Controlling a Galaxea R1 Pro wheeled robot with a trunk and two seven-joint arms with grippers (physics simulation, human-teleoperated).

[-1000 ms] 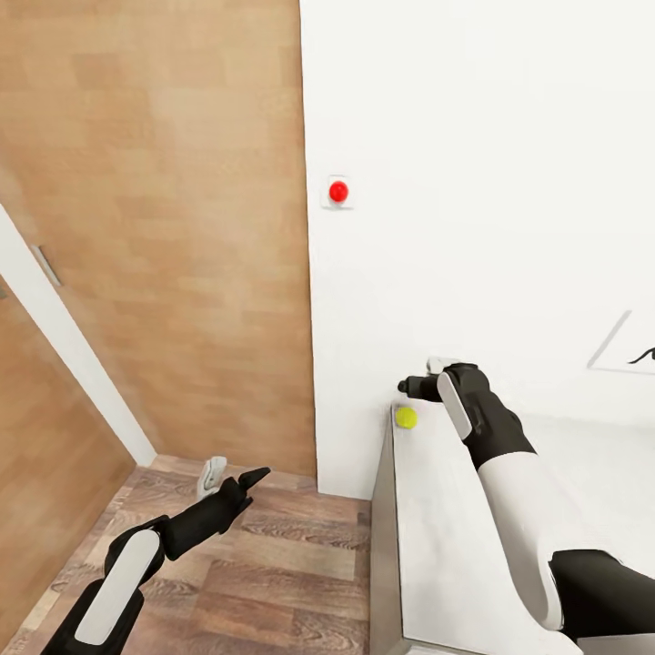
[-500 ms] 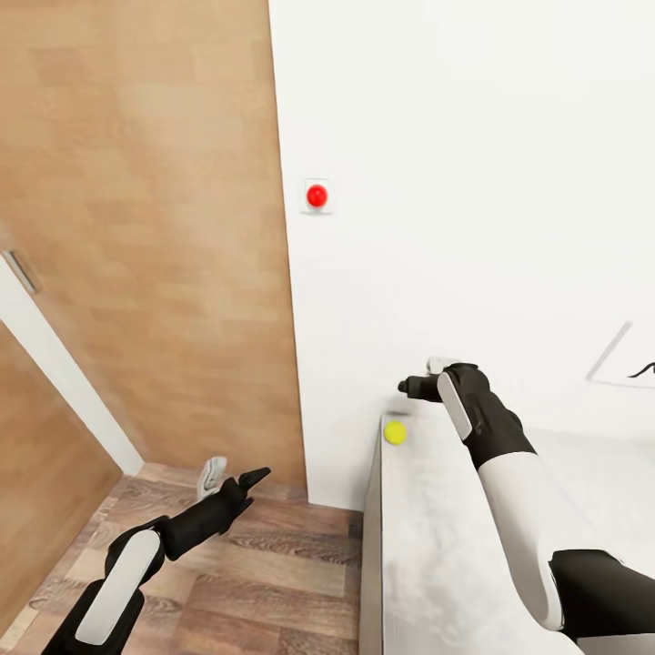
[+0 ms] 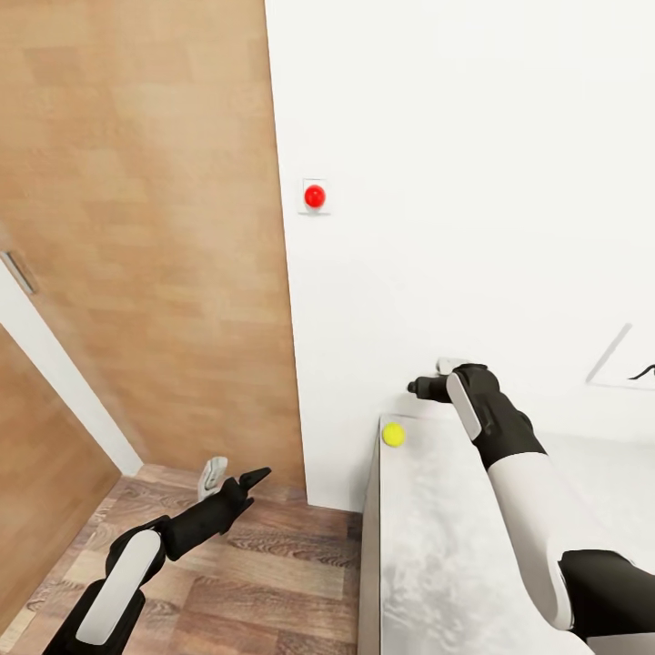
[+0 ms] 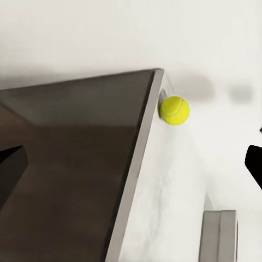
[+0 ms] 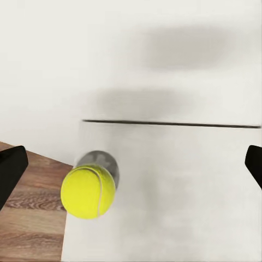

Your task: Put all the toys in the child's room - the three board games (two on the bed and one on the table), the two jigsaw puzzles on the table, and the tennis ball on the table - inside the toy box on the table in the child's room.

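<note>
The tennis ball (image 3: 393,434) is small and yellow-green, resting on the far left corner of the pale grey table (image 3: 455,546), close to the edge. My right gripper (image 3: 429,378) hovers just above and right of the ball, open and empty. In the right wrist view the tennis ball (image 5: 88,192) lies on the table (image 5: 180,191), off toward one fingertip rather than centred between them. My left gripper (image 3: 235,475) hangs open over the floor, left of the table. The left wrist view shows the tennis ball (image 4: 174,109) at the table (image 4: 164,191) corner.
A white wall with a red button (image 3: 315,196) rises right behind the table. A wooden door (image 3: 136,227) stands to the left, above the wood plank floor (image 3: 273,564). A framed picture (image 3: 632,368) hangs at the right edge.
The whole view shifted left as the camera turned. My right gripper moved slightly right, away from the ball. The ball stays at the table corner.
</note>
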